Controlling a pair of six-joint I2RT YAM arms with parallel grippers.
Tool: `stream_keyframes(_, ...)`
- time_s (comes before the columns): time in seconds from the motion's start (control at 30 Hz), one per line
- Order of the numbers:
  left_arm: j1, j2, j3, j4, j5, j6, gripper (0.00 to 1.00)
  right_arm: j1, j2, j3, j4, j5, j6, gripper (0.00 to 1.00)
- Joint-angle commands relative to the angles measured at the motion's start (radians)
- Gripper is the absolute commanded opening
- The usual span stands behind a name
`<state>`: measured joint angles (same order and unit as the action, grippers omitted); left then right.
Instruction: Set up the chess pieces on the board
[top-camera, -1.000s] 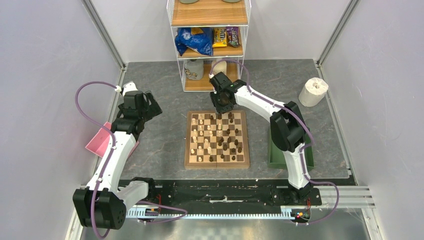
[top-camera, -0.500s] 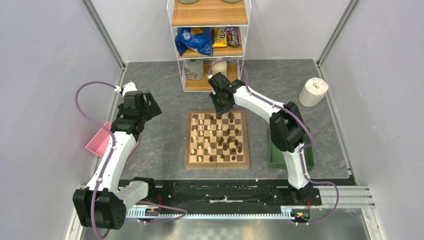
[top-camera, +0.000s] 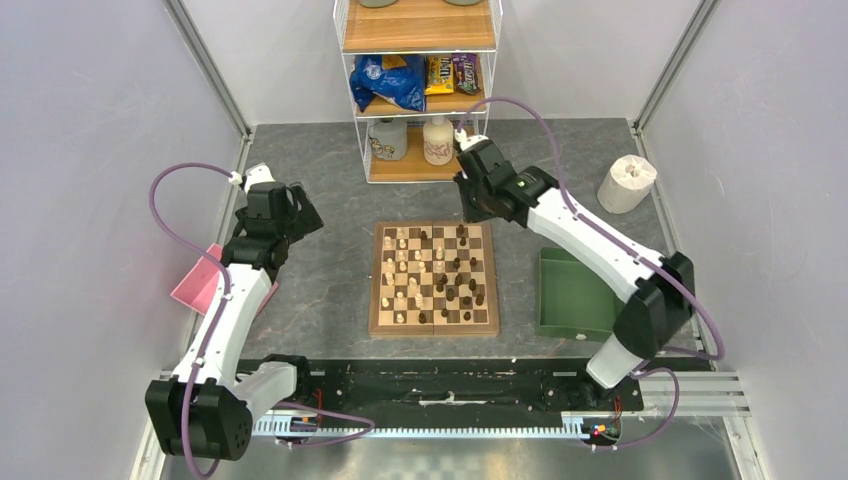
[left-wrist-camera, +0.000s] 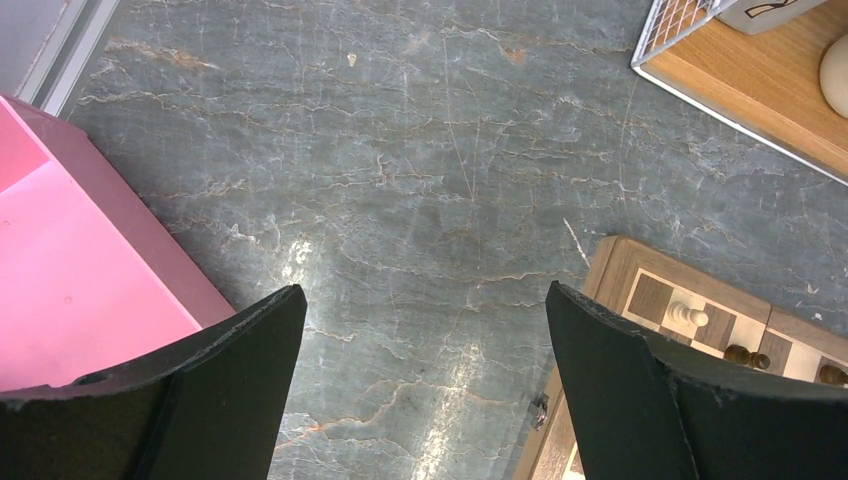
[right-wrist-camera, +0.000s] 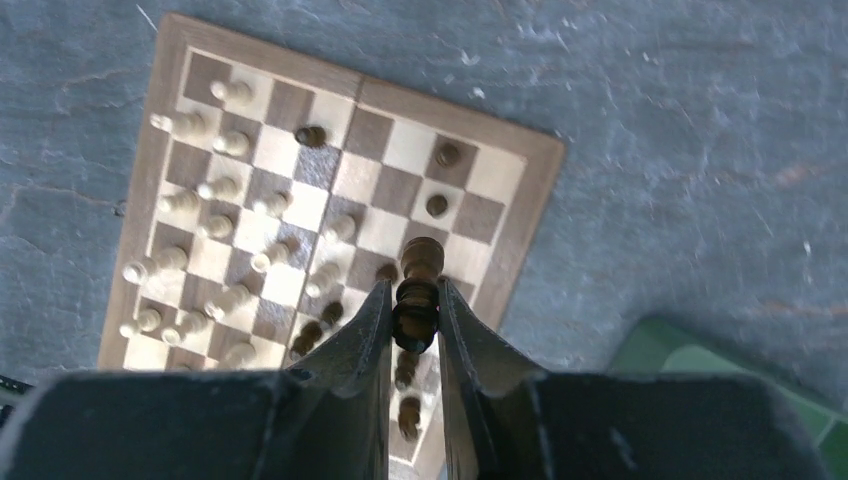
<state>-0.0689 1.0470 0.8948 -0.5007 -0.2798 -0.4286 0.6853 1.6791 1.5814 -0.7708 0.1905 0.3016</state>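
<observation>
- The pink tray (top-camera: 196, 284) lies at the left edge of the table (top-camera: 330, 170), partly under the left arm
- The left gripper (top-camera: 292, 208) hangs above the bare table, between the pink tray and the board (top-camera: 435, 324). Its jaws stand wide apart and there is nothing between them
- The board lies in the middle of the table. The pale pieces (top-camera: 400, 262) stand mostly on its left half and the dark pieces (top-camera: 466, 290) mostly on its right half. Many of them are on middle squares and not in ordered rows, so I judge that the set-up is only partly done
- The right gripper (right-wrist-camera: 412, 300) is raised in the air near the far right corner of the board. Its jaws are narrow and they clamp one dark piece (right-wrist-camera: 418, 290) by its body, with one end of it sticking out past the fingertips. Which figure it is, I cannot tell
- The step in hand, as I judge it, is to carry this dark piece to its home square on the dark side. The next move calls for bringing it over a free square at the right edge, lowering it base down without touching the neighbours, and opening the jaws only when the base rests on the wood
- The green tray (top-camera: 575, 300) lies just beside the board on the right
</observation>
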Motion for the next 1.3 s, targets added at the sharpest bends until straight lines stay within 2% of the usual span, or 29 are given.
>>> stream_keyframes(0.0, 0.001, -0.022, 0.031, 0.003, -0.005, 0.019, 0.97, 0.000, -0.091, -0.145, -0.005, 0.062, 0.054, 0.11)
stream_keyframes(0.17, 0.000, -0.026, 0.020, 0.013, 0.013, 0.012, 0.97, -0.003, -0.110, -0.233, -0.004, 0.027, 0.088, 0.11)
stream_keyframes(0.73, 0.000, -0.041, 0.009, 0.014, 0.024, 0.007, 0.97, -0.004, -0.073, -0.365, 0.040, -0.051, 0.142, 0.11)
stream_keyframes(1.27, 0.001, -0.043, 0.001, 0.021, 0.018, 0.010, 0.97, -0.005, -0.016, -0.399, 0.123, -0.076, 0.171, 0.12)
